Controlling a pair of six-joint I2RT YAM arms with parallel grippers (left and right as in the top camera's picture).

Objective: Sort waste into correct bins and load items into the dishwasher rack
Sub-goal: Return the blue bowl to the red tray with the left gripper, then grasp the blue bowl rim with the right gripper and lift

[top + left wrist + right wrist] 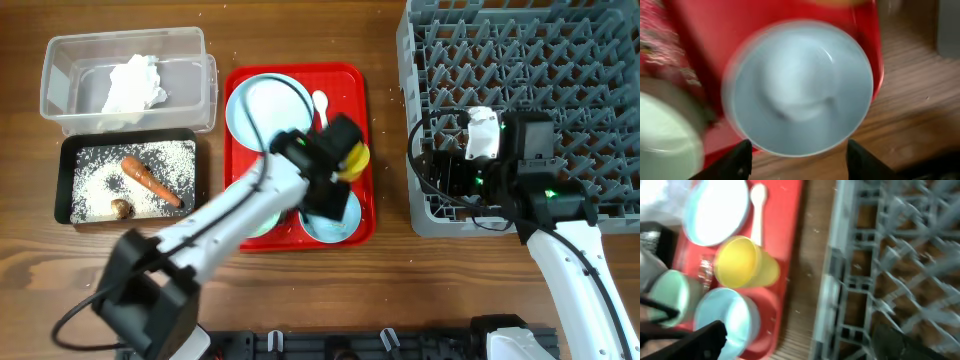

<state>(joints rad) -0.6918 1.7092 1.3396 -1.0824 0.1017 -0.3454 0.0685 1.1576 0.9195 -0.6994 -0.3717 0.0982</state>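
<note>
The red tray point(352, 80) holds a pale blue plate point(262, 105), a white spoon point(320, 102), a yellow cup point(356, 158) and two bowls. My left gripper point(322, 200) hangs open over the pale blue bowl point(797, 87), whose near rim lies just ahead of the spread fingers point(740, 160). The greener bowl point(660, 130) stands beside it. My right gripper point(800, 330) is open and empty above the left edge of the dishwasher rack point(520, 90). The black tray point(68, 180) holds rice point(100, 190), a carrot point(148, 178) and a brown lump point(121, 208). A white napkin point(133, 85) lies in the clear tub point(60, 60).
The rack's front left corner point(840, 305) is close under my right gripper. A strip of bare wood point(390, 130) separates the red tray from the rack. My left arm point(220, 230) crosses the red tray's front left corner.
</note>
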